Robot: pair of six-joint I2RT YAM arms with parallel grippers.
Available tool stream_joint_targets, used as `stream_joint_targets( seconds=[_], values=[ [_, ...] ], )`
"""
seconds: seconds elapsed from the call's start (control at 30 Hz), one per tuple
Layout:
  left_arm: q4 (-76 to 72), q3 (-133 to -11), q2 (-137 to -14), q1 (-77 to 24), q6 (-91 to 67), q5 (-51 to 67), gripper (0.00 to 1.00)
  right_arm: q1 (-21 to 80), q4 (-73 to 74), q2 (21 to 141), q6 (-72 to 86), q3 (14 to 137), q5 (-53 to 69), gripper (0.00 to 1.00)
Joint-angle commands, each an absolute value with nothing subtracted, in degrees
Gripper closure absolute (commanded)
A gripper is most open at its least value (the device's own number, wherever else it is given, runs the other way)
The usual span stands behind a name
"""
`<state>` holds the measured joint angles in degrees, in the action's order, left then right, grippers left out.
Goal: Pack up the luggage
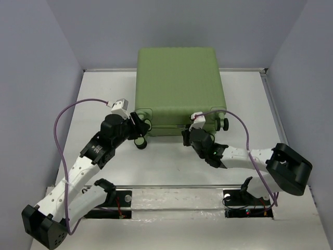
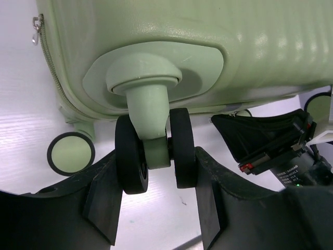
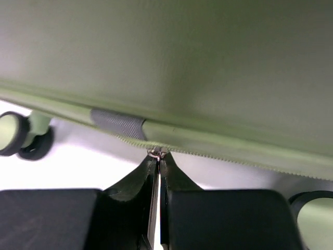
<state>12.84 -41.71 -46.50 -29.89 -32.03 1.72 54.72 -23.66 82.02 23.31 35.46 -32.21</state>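
The luggage (image 1: 179,83) is a light green ribbed suitcase lying flat and closed at the back middle of the table. My left gripper (image 1: 138,125) is at its near left corner. In the left wrist view the fingers (image 2: 106,195) stand on either side of a black double caster wheel (image 2: 182,148) and press against it. My right gripper (image 1: 187,136) is at the near edge of the luggage. In the right wrist view it (image 3: 157,169) is shut on the small metal zipper pull (image 3: 157,153) at the zipper seam of the luggage (image 3: 182,62).
A second wheel (image 2: 71,152) rests on the white table beside the left gripper. Another wheel (image 1: 225,124) is at the near right corner. The right arm (image 2: 270,140) is close to the left gripper. Grey walls enclose the table; a rail (image 1: 177,186) runs along the front.
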Motion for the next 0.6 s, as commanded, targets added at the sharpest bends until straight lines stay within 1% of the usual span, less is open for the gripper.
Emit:
stream_joint_targets(
  seconds=[0.0,0.03,0.07,0.13,0.2,0.27,0.33,0.4,0.43,0.47,0.5,0.53,0.57],
  values=[
    [1.2,-41.9,-42.5,-35.2,-35.5,18.2,0.94,55.7,-31.4,74.6,23.9,31.1,-20.8,0.93],
    [-0.2,-42.1,-42.6,-37.1,-36.7,17.8,0.94,56.5,-32.1,73.8,24.5,30.5,-18.8,0.93],
    [-4.4,-42.8,-43.8,-41.5,-37.7,16.3,0.94,57.2,-33.8,73.4,26.0,29.6,-17.0,0.93],
    [-8.2,-44.6,-45.6,-47.4,-40.2,14.0,0.94,60.0,-38.2,73.7,27.8,29.2,-11.0,0.93],
    [-15.3,-46.0,-49.2,-49.8,-42.7,14.1,0.94,64.3,-42.1,75.1,29.9,29.1,-8.8,0.93],
    [-21.6,-48.1,-53.2,-51.8,-44.6,15.1,0.94,67.3,-47.3,79.1,31.1,30.6,-9.1,0.93],
    [-24.8,-49.9,-55.6,-53.0,-46.7,14.9,0.94,71.0,-51.5,82.5,31.7,31.7,-9.5,0.93],
    [-27.4,-53.1,-58.2,-55.5,-47.2,13.5,0.94,72.6,-59.6,87.5,33.4,32.9,-10.3,0.93],
    [-28.3,-54.5,-58.7,-56.3,-48.0,11.6,0.94,73.9,-68.0,89.2,33.9,32.8,-11.0,0.93],
    [-31.1,-54.8,-59.5,-57.0,-48.6,11.0,0.94,73.9,-72.7,93.0,35.6,32.7,-11.9,0.93],
    [-32.6,-55.5,-59.8,-58.5,-49.9,9.7,0.94,74.7,-83.6,95.0,36.7,32.4,-12.4,0.93],
    [-33.7,-55.5,-60.2,-59.2,-49.9,9.7,0.94,74.7,-83.8,97.2,37.9,32.4,-13.3,0.93],
    [-35.1,-55.8,-60.7,-60.3,-50.2,6.9,0.94,75.3,-94.6,99.6,39.4,32.7,-14.4,0.93]
  ],
)
